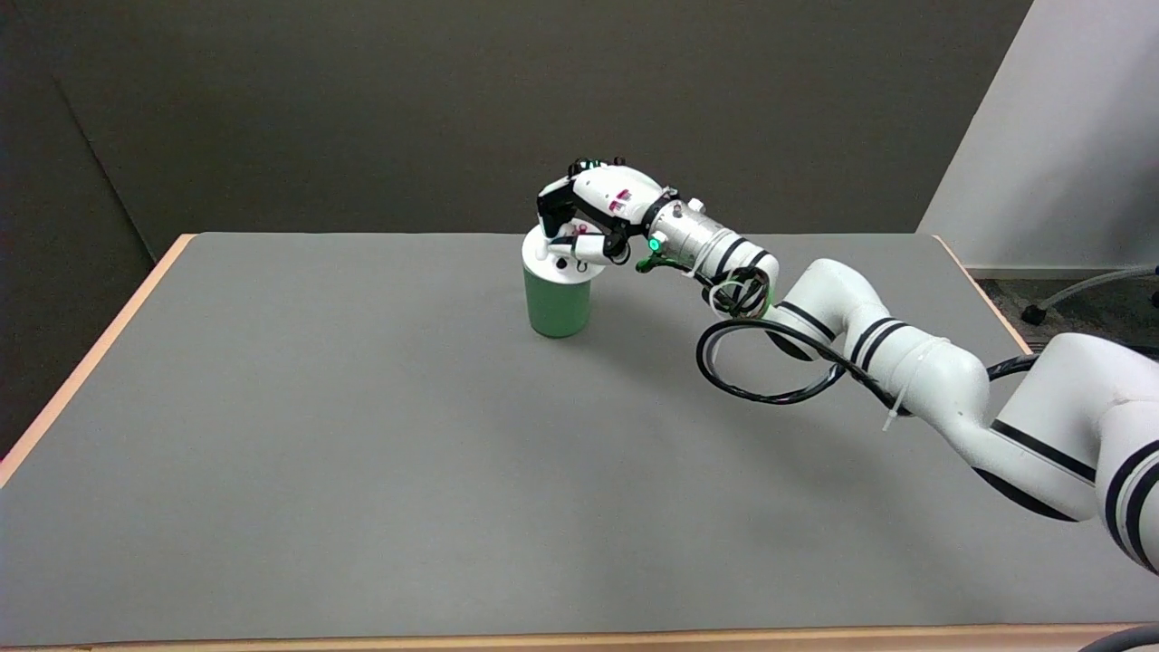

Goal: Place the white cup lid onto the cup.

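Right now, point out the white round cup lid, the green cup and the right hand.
white round cup lid point(550, 263), head view, front rim.
green cup point(556, 309), head view, front wall.
right hand point(589, 213), head view, back of the hand, fingers on the lid.
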Controlling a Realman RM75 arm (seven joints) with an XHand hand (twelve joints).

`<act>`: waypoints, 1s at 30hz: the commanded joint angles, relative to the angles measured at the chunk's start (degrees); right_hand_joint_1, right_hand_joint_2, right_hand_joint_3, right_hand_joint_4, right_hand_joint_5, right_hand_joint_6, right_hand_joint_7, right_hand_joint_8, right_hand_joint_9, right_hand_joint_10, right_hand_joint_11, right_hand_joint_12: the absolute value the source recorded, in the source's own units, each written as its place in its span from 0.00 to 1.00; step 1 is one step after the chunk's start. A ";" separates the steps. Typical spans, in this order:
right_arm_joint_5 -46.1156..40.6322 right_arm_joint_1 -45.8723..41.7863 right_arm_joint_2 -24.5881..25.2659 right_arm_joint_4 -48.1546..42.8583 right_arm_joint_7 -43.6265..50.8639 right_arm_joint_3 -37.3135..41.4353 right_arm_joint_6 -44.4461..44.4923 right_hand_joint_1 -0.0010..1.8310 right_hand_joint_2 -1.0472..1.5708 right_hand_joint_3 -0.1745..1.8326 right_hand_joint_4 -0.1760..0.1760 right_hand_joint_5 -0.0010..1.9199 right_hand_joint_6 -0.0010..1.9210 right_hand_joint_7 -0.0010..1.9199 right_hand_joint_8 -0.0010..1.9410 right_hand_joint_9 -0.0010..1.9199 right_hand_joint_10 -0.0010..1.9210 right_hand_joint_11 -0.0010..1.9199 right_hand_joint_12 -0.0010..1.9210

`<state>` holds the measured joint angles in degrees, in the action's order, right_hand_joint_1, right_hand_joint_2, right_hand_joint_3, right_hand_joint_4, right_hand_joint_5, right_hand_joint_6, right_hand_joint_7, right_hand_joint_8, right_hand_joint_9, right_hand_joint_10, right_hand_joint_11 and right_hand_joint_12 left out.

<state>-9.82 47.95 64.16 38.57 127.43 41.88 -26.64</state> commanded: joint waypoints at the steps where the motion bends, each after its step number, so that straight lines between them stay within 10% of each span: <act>1: -0.68 -0.72 -0.38 0.45 0.02 0.05 0.28 0.50 0.83 0.19 1.00 0.40 0.69 0.42 0.29 0.34 0.38 0.11 0.65; 3: -0.68 -0.72 -0.31 0.52 0.02 0.05 0.28 0.50 0.83 0.19 1.00 0.40 0.69 0.42 0.29 0.34 0.38 0.11 0.65; 5: -0.68 -0.73 -0.15 0.75 0.02 0.05 0.28 0.63 0.85 0.15 0.57 0.39 0.67 0.42 0.69 0.34 0.40 0.11 0.65; 10: -0.68 -0.65 -0.07 1.01 -0.06 0.05 0.13 0.63 0.85 0.15 0.57 0.38 0.67 0.42 0.70 0.34 0.40 0.10 0.65; 11: -0.68 -0.59 -0.07 1.01 -0.06 0.12 -0.15 0.60 0.85 0.16 0.66 0.39 0.67 0.42 0.62 0.34 0.40 0.10 0.65; 12: -0.68 -0.57 -0.07 1.01 -0.06 0.13 -0.33 0.50 0.83 0.19 1.00 0.39 0.69 0.42 0.29 0.34 0.39 0.10 0.65; 15: -0.68 -0.57 -0.07 1.46 -0.06 1.27 -1.06 0.49 0.84 0.19 1.00 0.37 0.72 0.41 0.21 0.33 0.35 0.07 0.64; 16: -0.68 -0.64 -0.07 1.78 -0.06 1.98 -1.22 0.48 0.74 0.45 0.84 0.38 0.20 0.41 0.16 0.32 0.31 0.06 0.63; 17: -0.68 -0.72 -0.07 2.37 -0.06 2.75 -1.38 0.48 0.72 0.52 0.79 0.37 0.08 0.41 0.13 0.33 0.29 0.05 0.62; 30: -0.68 -1.20 -2.24 8.20 -0.14 6.63 -1.43 0.42 0.73 0.46 0.66 0.30 0.09 0.36 0.10 0.34 0.18 0.00 0.59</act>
<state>-10.42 47.25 63.76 41.65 127.40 44.51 -27.49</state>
